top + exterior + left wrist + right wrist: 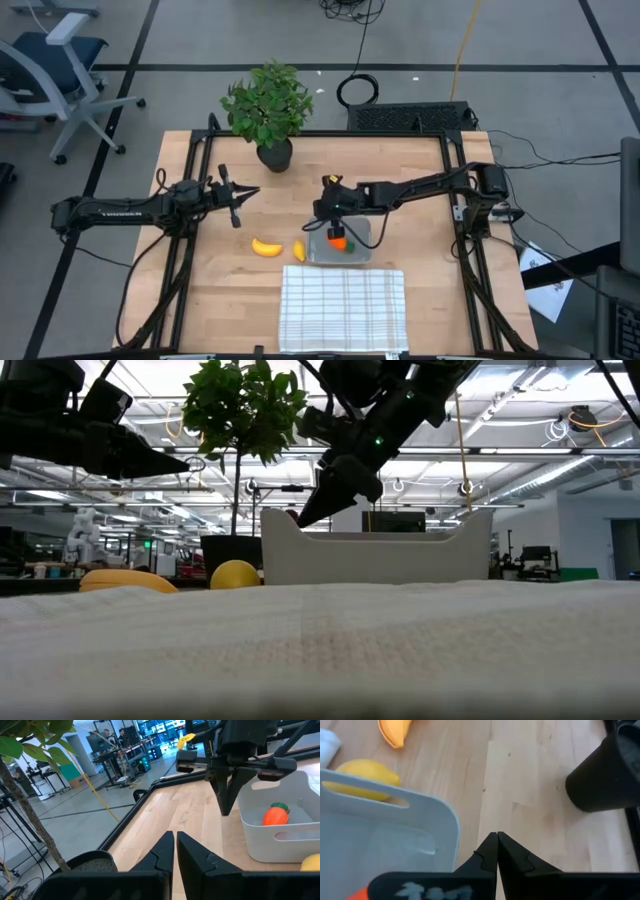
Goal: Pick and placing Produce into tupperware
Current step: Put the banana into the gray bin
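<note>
Produce: we are looking at three toy pieces. The carrot (340,241) is lying inside the tupperware (360,252) already. The banana (266,247) and the lemon (299,250) are lying on the table (200,300), just beside the box, on the side toward the left arm.

Tupperware: we are seeing it sitting near the middle of the table, touching the far edge of the white cloth (342,308).

Right gripper (331,213): we are seeing its fingers pressed together, holding nothing. It is hanging over the far corner of the box, near the plant pot (274,155).

Left gripper (243,194): we are seeing its fingers almost touching, with nothing between them. It is waiting up in the air, pointing toward the middle of the table.

Which way to go: we are thinking the lemon is the closest piece to the right gripper. It is lying just past the box wall, on the side toward the cloth and the left arm.

Banana's long side: we are seeing it lying across the table, left to right, with its ends curling up toward the plant.

Which arm is nearer: we are guessing the right one for the lemon. The banana is lying about between both arms.

Before grabbing: we are thinking the fingers must open first.
</note>
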### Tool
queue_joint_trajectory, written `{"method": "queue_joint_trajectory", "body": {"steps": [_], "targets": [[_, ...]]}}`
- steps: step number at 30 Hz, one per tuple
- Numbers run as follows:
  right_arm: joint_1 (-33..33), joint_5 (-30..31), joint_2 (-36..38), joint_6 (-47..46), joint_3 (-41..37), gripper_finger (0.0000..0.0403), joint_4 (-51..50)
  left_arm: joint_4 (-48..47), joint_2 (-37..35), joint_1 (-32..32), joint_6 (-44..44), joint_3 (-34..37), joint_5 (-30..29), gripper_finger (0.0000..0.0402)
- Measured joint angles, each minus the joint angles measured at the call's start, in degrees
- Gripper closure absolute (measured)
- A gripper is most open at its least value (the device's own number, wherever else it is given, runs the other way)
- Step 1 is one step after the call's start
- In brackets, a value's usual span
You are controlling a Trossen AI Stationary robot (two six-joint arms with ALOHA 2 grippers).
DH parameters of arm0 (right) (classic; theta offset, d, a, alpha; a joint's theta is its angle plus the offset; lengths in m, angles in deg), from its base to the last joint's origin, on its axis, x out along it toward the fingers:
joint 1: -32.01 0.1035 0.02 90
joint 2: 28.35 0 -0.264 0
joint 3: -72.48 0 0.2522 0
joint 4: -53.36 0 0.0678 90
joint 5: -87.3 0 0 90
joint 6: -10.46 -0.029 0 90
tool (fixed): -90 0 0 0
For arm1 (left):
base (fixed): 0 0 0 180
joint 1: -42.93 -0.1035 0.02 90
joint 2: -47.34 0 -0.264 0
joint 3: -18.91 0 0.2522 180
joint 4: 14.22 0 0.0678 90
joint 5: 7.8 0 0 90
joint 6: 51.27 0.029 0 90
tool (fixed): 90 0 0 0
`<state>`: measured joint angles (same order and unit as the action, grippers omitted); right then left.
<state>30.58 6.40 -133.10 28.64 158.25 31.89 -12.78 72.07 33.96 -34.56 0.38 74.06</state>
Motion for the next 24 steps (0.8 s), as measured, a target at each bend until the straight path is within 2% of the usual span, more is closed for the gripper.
{"method": "queue_joint_trajectory", "body": {"steps": [7, 17, 24], "targets": [[-0.46, 3.1, 2.22, 1.26, 0.0, 0.0403, -0.81, 0.01, 0.0, 0.0, 0.0, -0.01, 0.02, 0.0376], [-0.04, 2.68, 8.64, 1.73, -0.99, 0.0403, -1.79, 0.03, 0.0, 0.0, 0.02, -0.02, 0.04, 0.0376], [0.02, -3.32, 18.82, -1.2, -8.66, 0.0403, 5.68, 0.03, 0.0, -0.02, 0.02, -0.02, 0.04, 0.0376]]}}
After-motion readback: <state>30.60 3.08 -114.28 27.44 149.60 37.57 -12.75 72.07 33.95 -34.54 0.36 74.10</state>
